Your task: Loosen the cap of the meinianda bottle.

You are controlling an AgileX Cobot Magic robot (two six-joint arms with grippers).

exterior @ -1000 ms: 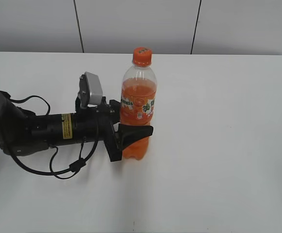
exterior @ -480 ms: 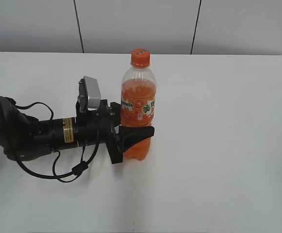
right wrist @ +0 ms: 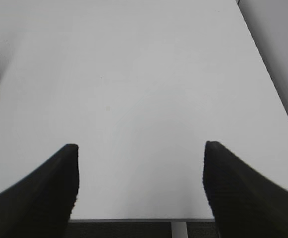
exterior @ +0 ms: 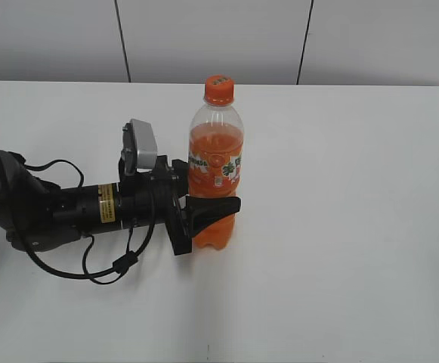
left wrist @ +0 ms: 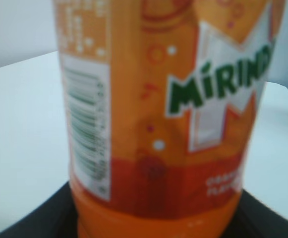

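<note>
I see the meinianda bottle [exterior: 214, 168] standing upright on the white counter [exterior: 340, 227], nearer its front edge than its back and a little left of centre. My left gripper [exterior: 213, 207] is clamped around the bottle's ribbed lower body from the left. The orange cap [exterior: 219, 88] sits on the neck. My right gripper [right wrist: 141, 188] hangs spread wide above bare counter near an edge.

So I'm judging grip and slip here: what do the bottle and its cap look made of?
The bottle looks like clear, glossy thin plastic: orange liquid shows through it, and a printed film label wraps it. The cap looks like opaque orange plastic; whether its side is ridged is too small to tell.
</note>
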